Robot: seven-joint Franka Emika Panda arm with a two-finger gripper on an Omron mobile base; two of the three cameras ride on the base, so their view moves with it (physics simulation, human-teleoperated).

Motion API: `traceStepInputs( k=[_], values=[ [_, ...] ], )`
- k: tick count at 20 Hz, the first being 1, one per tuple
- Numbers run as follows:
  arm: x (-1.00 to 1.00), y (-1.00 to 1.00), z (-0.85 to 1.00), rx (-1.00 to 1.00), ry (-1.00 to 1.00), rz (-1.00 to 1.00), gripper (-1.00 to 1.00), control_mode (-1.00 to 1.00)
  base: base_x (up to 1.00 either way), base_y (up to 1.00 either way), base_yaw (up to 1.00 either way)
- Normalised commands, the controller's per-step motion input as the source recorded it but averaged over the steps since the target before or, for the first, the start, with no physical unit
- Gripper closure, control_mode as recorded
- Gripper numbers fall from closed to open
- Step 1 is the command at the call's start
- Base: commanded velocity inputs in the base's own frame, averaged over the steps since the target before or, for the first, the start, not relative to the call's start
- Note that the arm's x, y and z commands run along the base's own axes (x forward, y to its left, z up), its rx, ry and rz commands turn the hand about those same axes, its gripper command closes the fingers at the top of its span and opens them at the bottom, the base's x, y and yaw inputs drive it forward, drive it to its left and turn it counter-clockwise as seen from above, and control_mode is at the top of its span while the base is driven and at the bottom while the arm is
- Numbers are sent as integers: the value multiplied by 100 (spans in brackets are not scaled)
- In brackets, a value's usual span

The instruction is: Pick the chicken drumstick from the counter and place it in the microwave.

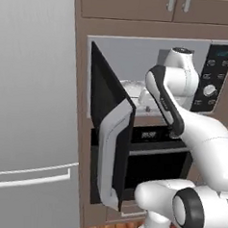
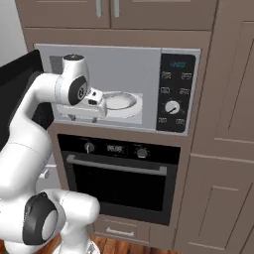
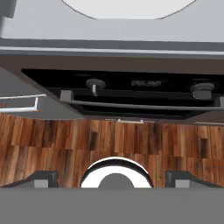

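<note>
Here the end effector (image 3: 112, 179) hangs wide open and empty at the microwave (image 2: 124, 64) mouth; its turntable plate (image 2: 120, 102), apparently bare, sits centre frame.

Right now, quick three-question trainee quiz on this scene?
1. True or false: the microwave door is shut.
2. The claw is: A) open, nothing between its tips; B) shut on something.
3. What sits directly below the microwave?
Key: 1 false, it stands swung open; 2 A; 3 the oven.
</note>
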Motion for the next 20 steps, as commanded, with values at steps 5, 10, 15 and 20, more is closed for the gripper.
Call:
traceStepInputs(
  k=[5, 10, 15, 20],
  values=[
    [0, 0, 0, 0, 0, 0, -100, 100, -81, -45, -4],
    [0, 0, 0, 0, 0, 0, -100, 100, -19, -15, -55],
    [0, 0, 0, 0, 0, 0, -100, 100, -1, 1, -80],
    [0, 0, 0, 0, 0, 0, -100, 100, 4, 0, -89]
  ],
)
